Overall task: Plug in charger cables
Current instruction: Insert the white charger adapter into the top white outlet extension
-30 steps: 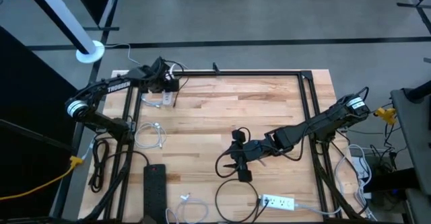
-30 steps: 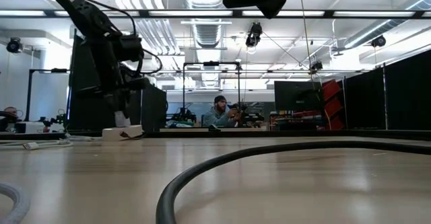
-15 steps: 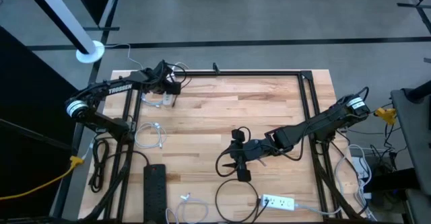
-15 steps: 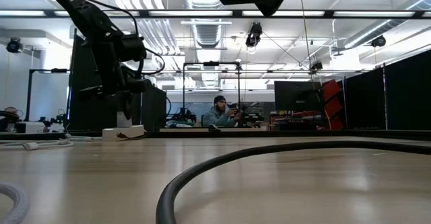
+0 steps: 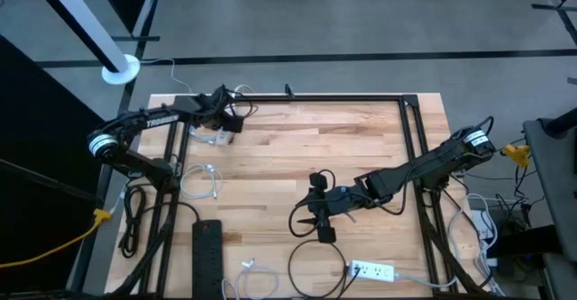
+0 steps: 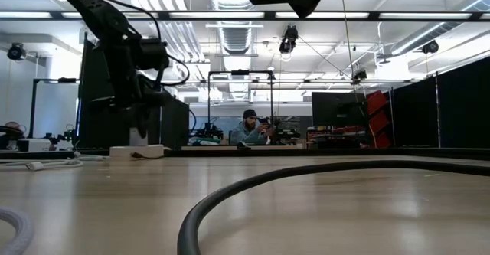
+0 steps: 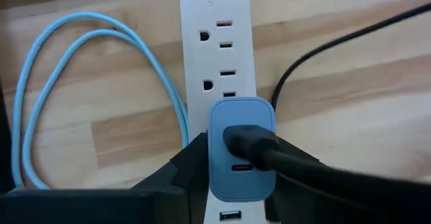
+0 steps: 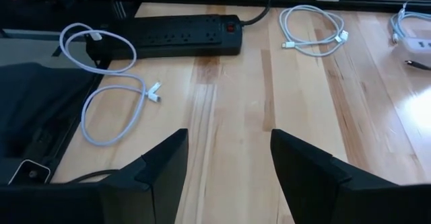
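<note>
High view: straight down over the whole table (image 5: 297, 156). Low view: at tabletop height, level across the boards toward the room. Left wrist view: close above the white power strip (image 7: 215, 42) near the far left corner. Right wrist view: looks across toward the black power strip (image 8: 176, 34), also in the high view.

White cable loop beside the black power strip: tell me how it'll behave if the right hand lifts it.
The white cable loop is thin and loosely curled, so probably floppy, sagging when lifted. It looks light; a push likely drags it, plug end trailing.
</note>
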Action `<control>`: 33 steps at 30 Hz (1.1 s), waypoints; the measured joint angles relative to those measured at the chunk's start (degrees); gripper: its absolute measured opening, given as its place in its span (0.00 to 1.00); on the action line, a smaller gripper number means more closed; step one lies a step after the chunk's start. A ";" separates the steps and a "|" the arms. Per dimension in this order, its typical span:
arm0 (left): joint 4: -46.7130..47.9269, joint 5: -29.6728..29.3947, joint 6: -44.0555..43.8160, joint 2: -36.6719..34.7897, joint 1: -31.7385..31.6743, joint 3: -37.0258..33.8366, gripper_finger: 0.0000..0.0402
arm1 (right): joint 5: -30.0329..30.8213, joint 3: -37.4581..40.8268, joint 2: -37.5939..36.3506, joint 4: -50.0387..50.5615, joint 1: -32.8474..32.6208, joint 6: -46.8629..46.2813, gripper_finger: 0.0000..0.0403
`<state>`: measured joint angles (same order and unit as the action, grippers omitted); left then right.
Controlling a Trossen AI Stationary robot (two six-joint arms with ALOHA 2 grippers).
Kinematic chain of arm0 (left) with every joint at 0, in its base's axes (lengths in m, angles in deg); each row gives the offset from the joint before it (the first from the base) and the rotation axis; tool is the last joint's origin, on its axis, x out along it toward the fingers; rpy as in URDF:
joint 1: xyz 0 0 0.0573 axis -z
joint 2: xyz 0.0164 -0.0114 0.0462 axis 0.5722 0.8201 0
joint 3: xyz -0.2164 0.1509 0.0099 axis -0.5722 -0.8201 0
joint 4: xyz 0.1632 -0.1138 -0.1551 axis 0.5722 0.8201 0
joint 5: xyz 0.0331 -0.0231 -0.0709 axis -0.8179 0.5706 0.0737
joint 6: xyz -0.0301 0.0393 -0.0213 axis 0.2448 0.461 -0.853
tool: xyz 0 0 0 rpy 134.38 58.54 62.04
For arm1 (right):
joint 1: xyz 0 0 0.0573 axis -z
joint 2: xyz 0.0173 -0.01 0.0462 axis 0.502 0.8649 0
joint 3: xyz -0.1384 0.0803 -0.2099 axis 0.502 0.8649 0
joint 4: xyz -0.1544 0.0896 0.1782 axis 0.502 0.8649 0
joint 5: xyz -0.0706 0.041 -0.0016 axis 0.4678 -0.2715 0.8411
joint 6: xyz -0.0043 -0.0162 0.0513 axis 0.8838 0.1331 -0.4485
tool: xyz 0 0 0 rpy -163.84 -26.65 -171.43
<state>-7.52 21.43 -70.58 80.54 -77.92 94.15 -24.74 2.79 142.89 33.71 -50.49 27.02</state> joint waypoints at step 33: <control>-1.98 1.87 10.85 3.44 12.22 1.93 0.46 | 1.31 0.02 0.00 -1.22 0.39 3.69 0.49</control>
<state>-9.49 23.30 -59.73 83.99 -65.70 96.08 -23.43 2.82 142.89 32.49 -50.10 30.71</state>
